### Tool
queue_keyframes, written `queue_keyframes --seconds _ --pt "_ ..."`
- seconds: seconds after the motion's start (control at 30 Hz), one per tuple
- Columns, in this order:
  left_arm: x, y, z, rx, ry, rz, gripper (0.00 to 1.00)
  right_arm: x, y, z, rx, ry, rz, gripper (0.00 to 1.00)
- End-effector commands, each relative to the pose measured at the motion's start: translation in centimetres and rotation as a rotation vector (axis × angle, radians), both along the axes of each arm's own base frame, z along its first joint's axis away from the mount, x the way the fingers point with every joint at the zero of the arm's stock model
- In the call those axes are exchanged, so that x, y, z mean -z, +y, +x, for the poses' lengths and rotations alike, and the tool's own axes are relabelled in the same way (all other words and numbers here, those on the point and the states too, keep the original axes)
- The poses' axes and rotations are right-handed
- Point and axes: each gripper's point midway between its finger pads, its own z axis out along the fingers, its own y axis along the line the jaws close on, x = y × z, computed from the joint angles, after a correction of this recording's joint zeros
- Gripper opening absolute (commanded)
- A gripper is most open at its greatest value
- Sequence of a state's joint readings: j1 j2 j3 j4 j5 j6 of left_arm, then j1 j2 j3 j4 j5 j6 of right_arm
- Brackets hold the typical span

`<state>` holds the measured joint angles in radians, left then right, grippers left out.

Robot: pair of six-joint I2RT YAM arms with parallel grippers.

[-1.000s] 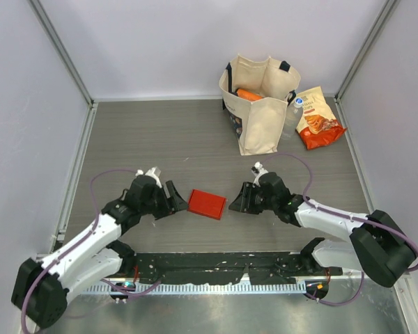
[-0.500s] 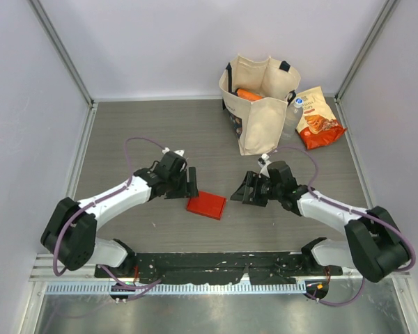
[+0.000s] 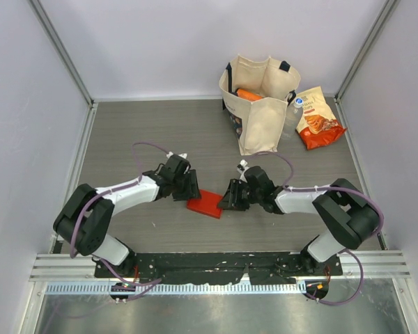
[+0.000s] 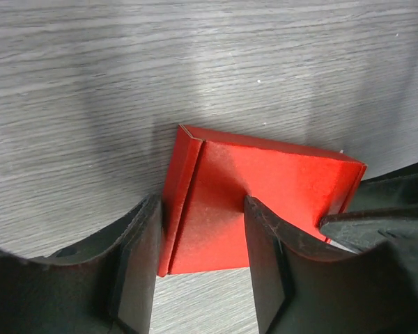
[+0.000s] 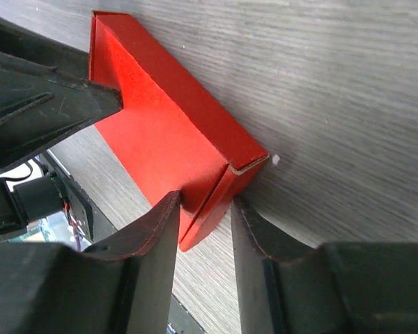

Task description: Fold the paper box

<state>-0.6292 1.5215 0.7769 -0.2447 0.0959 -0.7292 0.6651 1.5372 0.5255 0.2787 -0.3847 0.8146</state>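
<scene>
The paper box (image 3: 207, 204) is a small flat bright red box lying on the grey table between my two grippers. My left gripper (image 3: 192, 189) is at its left end. In the left wrist view the box (image 4: 279, 188) has its folded end flap between my left gripper's (image 4: 202, 216) fingers, one finger against the outer edge and one on the top face. My right gripper (image 3: 228, 198) is at its right end. In the right wrist view the box (image 5: 160, 132) has its corner wall between my right gripper's (image 5: 205, 209) narrowly parted fingers, both touching it.
A beige cloth tote bag (image 3: 259, 111) stands at the back, holding an orange item. An orange-red snack bag (image 3: 319, 120) and a clear bottle (image 3: 293, 111) lie to its right. Grey walls enclose the table on three sides.
My left arm swung in from the left and set its gripper on the box's left end. My right gripper moved left onto the box's right end. The box stayed put.
</scene>
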Motion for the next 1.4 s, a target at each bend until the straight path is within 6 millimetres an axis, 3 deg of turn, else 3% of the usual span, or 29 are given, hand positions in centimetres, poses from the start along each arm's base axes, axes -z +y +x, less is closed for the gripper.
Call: queue_keyframes --seconds 0.0,0.13,0.23,0.3,0.33,0.37,0.43,0.47,0.5,0.53,0.6,0.63,0.67,0.7,0.73,0.77,0.8,0.83,0.87,0.9,0.93,0.97,1.0,1.03,1.07,1.1,1.13,1.17,1.37 --pt "0.1 0.4 -0.1 -0.053 -0.027 -0.028 0.49 -2.2 2.3 3.7 0.060 -0.130 0.018 0.36" --pt "-0.4 1.0 1.6 -0.144 -0.054 -0.065 0.44 -2.2 2.8 6.9 0.117 -0.195 -0.079 0.35" --pt "-1.0 2.4 4.5 -0.251 -0.067 -0.107 0.47 -2.4 3.4 10.6 0.139 -0.288 -0.169 0.35" --pt "-1.5 4.0 7.8 -0.344 -0.093 -0.128 0.47 -2.5 4.7 13.5 0.117 -0.358 -0.220 0.35" --pt "-1.4 4.4 8.9 -0.372 -0.094 -0.133 0.45 -1.8 3.9 15.1 0.158 -0.384 -0.299 0.35" --pt "-0.7 5.7 10.4 -0.425 -0.063 -0.147 0.44 -3.8 5.2 17.2 0.171 -0.437 -0.287 0.35" --pt "-1.9 7.0 14.1 -0.507 -0.085 -0.213 0.43 -2.3 5.6 19.1 0.154 -0.463 -0.351 0.35" --pt "-0.6 7.7 14.9 -0.541 -0.058 -0.204 0.43 -4.4 7.0 21.0 0.169 -0.510 -0.323 0.35" --pt "-1.5 8.1 16.7 -0.573 -0.074 -0.229 0.44 -2.6 7.5 21.7 0.153 -0.499 -0.351 0.36" --pt "-1.8 9.1 18.3 -0.597 -0.097 -0.247 0.44 -2.5 8.1 22.5 0.143 -0.511 -0.355 0.36" --pt "-1.6 10.1 21.2 -0.626 -0.104 -0.241 0.45 -4.2 10.4 24.8 0.147 -0.550 -0.299 0.37" --pt "-0.9 11.2 22.0 -0.651 -0.088 -0.228 0.47 -2.0 11.0 25.5 0.141 -0.527 -0.306 0.36" --pt "-0.8 11.7 22.9 -0.654 -0.088 -0.233 0.48 -3.9 12.5 27.2 0.155 -0.566 -0.257 0.37" --pt "-0.6 11.9 25.2 -0.644 -0.096 -0.243 0.48 -4.1 13.4 27.8 0.150 -0.574 -0.234 0.38" --pt "0.1 13.1 25.3 -0.648 -0.050 -0.209 0.48 -1.5 13.9 28.5 0.143 -0.550 -0.246 0.38" --pt "-1.3 13.7 27.5 -0.652 -0.087 -0.214 0.48 -4.1 15.4 30.3 0.167 -0.597 -0.194 0.39" --pt "0.3 14.3 28.1 -0.661 -0.067 -0.200 0.48 -4.0 16.2 30.9 0.168 -0.603 -0.178 0.39" --pt "0.2 15.3 29.0 -0.664 -0.067 -0.223 0.48 -1.8 16.8 31.5 0.156 -0.593 -0.186 0.39" --pt "0.4 15.7 29.6 -0.664 -0.073 -0.222 0.48 -4.4 18.3 33.0 0.176 -0.643 -0.133 0.40" --pt "-0.6 16.3 31.1 -0.663 -0.107 -0.222 0.48 -4.5 18.8 33.8 0.185 -0.650 -0.119 0.40" --pt "0.8 16.4 31.2 -0.660 -0.074 -0.210 0.48 -4.6 19.3 34.3 0.186 -0.649 -0.106 0.40" --pt "-0.1 18.2 32.7 -0.676 -0.110 -0.216 0.48 -4.9 20.4 35.4 0.198 -0.673 -0.065 0.41" --pt "-0.2 18.5 33.3 -0.674 -0.114 -0.221 0.48 -5.3 20.8 35.9 0.212 -0.687 -0.042 0.41" --pt "1.6 19.3 33.3 -0.684 -0.074 -0.218 0.49 -6.1 21.3 36.5 0.235 -0.715 0.001 0.41" --pt "0.2 19.4 34.7 -0.664 -0.110 -0.241 0.49 -6.2 21.6 37.0 0.250 -0.735 0.036 0.41" --pt "0.6 19.8 34.9 -0.668 -0.093 -0.234 0.49 -7.2 21.9 37.5 0.277 -0.767 0.086 0.41" --pt "1.6 20.1 35.2 -0.665 -0.079 -0.220 0.49 -7.5 21.9 37.8 0.294 -0.786 0.103 0.41" --pt "0.3 20.4 36.5 -0.658 -0.117 -0.219 0.49 -7.8 22.0 37.9 0.301 -0.802 0.120 0.41" --pt "0.0 21.0 38.7 -0.668 -0.142 -0.276 0.49 -8.4 21.1 39.9 0.437 -0.881 0.168 0.41"
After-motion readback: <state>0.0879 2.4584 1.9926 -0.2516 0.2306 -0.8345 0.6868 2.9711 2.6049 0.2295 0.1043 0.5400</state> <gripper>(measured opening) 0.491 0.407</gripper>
